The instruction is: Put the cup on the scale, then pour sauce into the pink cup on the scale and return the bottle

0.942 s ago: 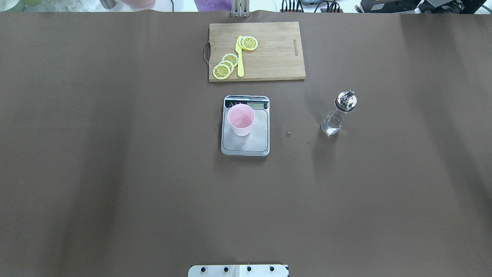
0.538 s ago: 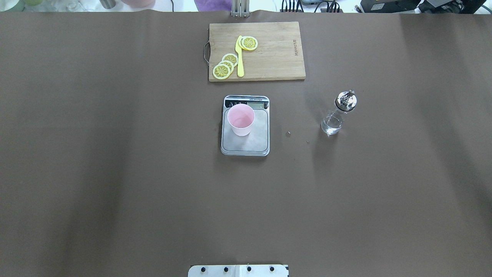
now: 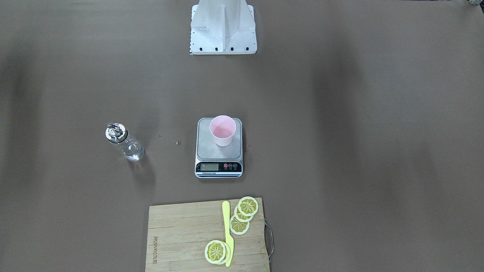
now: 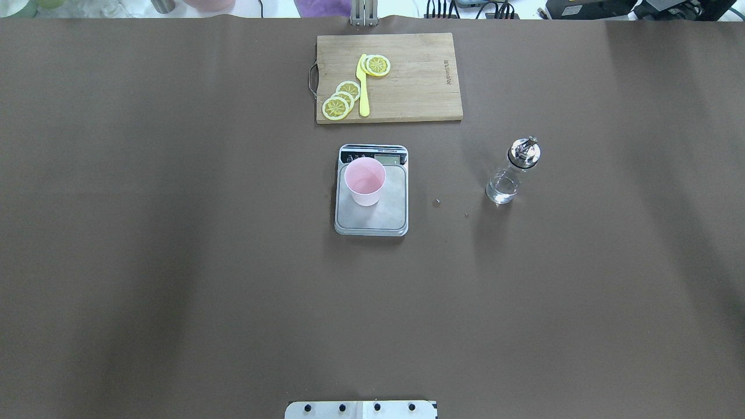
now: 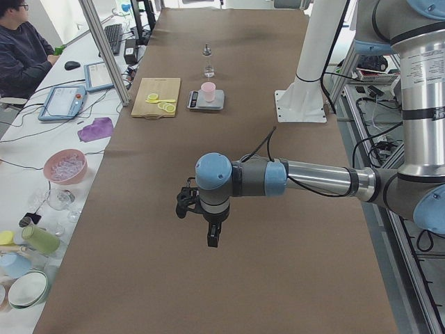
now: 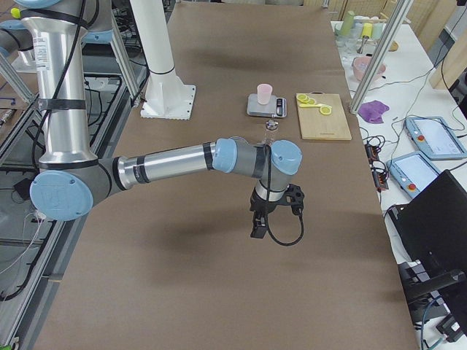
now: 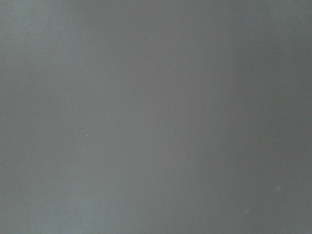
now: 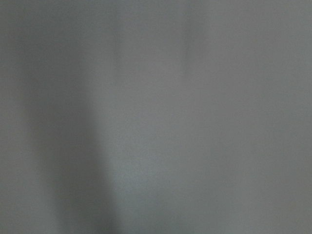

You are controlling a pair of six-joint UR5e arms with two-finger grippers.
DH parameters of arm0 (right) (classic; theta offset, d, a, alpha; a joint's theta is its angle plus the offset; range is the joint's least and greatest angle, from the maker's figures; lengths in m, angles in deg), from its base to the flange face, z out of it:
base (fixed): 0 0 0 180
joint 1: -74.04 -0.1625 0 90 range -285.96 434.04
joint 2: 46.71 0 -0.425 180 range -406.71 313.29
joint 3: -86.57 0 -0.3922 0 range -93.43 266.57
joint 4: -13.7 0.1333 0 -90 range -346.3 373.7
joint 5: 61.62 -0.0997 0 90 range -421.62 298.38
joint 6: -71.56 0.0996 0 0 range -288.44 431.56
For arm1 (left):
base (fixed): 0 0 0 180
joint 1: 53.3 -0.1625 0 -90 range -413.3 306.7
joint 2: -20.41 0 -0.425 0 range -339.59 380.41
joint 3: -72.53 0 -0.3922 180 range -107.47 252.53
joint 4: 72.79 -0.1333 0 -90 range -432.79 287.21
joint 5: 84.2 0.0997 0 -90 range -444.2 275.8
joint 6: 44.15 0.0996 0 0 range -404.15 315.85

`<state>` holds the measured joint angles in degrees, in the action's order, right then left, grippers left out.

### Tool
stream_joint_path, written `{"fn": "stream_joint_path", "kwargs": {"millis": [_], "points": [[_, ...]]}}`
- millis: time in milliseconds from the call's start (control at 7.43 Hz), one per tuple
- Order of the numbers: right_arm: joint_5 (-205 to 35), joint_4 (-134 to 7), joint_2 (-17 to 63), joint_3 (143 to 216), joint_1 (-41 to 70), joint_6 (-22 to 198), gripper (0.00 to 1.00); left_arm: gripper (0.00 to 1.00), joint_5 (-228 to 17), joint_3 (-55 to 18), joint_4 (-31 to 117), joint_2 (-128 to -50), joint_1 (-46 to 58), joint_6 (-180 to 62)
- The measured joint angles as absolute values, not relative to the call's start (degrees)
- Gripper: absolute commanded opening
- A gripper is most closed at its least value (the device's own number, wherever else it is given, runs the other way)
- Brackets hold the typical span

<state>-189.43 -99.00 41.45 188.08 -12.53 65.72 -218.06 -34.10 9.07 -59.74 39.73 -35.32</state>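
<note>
Overhead exterior: cup (image 4: 365,181) stands mouth-up on scale (image 4: 385,216), near its display edge; bottle (image 4: 512,171) stands upright on the desk (image 4: 174,244), apart, clear sauce (image 4: 502,192) low inside. Exterior left: left gripper (image 5: 212,237), jaw state cannot be told. Exterior right: right gripper (image 6: 257,228), likewise.

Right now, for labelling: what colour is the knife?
The knife is yellow; overhead exterior view shows it best.

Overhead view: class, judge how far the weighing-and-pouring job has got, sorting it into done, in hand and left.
Done: the cup stands upright on the scale. The bottle stands upright and free beside the scale, with two specks between them. In hand: nothing; the left gripper and right gripper hang over bare table, far off. Left: possibly nothing, but whether the cup has been filled cannot be seen.
</note>
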Motion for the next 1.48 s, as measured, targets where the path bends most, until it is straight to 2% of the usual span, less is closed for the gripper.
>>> {"fn": "stream_joint_path", "kwargs": {"millis": [538, 1480], "points": [[-189.6, -97.7, 41.8, 188.3, -12.5, 65.6, 1.00, 0.98, -218.0, -34.0, 9.5, -59.8, 39.7, -35.4], [-194.2, -89.1, 47.4, 188.8, -12.4, 65.8, 1.00, 0.98, -210.2, -33.0, 10.2, -59.4, 39.7, -35.3]]}}
